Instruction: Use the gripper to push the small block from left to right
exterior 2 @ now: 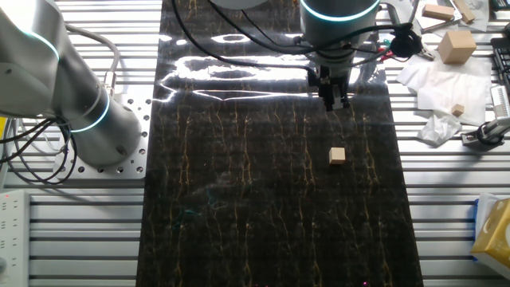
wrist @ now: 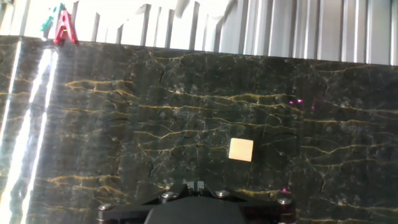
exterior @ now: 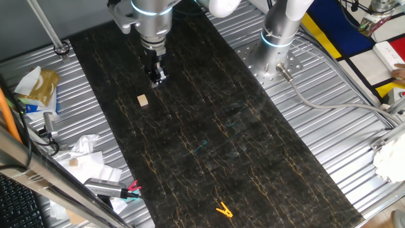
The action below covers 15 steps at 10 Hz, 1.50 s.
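Note:
The small block (exterior: pixel 143 100) is a pale tan cube that lies on the dark marbled mat (exterior: pixel 209 126). My gripper (exterior: pixel 157 78) hangs well above the mat, a short way behind the block and apart from it. Its narrow fingers are pressed together with nothing between them. From the other side, the block (exterior 2: pixel 338 155) sits below the gripper (exterior 2: pixel 335 101) in the picture. In the hand view the block (wrist: pixel 240 150) lies ahead and slightly right of the gripper (wrist: pixel 194 185), whose tips meet at the bottom edge.
A yellow-orange clip (exterior: pixel 223 209) lies near the mat's front end. A red clip (wrist: pixel 64 30) sits at the mat's left edge. Crumpled paper, wooden blocks (exterior 2: pixel 456 45) and tools crowd the ribbed metal table beside the mat. A second arm base (exterior: pixel 278 38) stands on the other side.

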### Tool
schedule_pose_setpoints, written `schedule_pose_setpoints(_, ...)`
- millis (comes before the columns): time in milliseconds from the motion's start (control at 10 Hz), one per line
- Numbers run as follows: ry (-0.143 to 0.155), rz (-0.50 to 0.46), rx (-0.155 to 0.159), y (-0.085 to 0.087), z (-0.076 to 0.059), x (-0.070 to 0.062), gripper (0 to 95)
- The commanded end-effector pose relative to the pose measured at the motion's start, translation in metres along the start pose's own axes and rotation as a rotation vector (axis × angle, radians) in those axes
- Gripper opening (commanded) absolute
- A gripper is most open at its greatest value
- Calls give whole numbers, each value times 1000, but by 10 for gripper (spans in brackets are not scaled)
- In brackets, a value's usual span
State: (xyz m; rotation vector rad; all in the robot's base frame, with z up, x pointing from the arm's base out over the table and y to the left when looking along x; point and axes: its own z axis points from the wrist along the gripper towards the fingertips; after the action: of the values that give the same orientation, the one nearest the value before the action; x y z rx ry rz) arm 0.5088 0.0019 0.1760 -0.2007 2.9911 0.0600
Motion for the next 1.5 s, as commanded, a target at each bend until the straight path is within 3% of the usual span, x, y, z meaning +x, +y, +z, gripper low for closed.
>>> schedule_pose_setpoints(100,-1,-8,7,2,1,-4,0)
schedule_pose_setpoints(600,0,4,5,2,0,-6,0)
schedule_pose_setpoints(700,1,3,7,2,0,-6,190)
schedule_pose_setpoints(900,3,1,7,3,0,-6,190)
schedule_pose_setpoints(1000,2,2,3,3,0,-6,380)
schedule_pose_setpoints(1200,-1,15,-18,3,0,-6,380)
schedule_pose_setpoints(1300,-2,19,-29,3,0,-6,570)
schedule_pose_setpoints(1400,-8,26,-48,3,0,-6,570)
schedule_pose_setpoints(1500,-11,24,-49,3,0,-6,760)
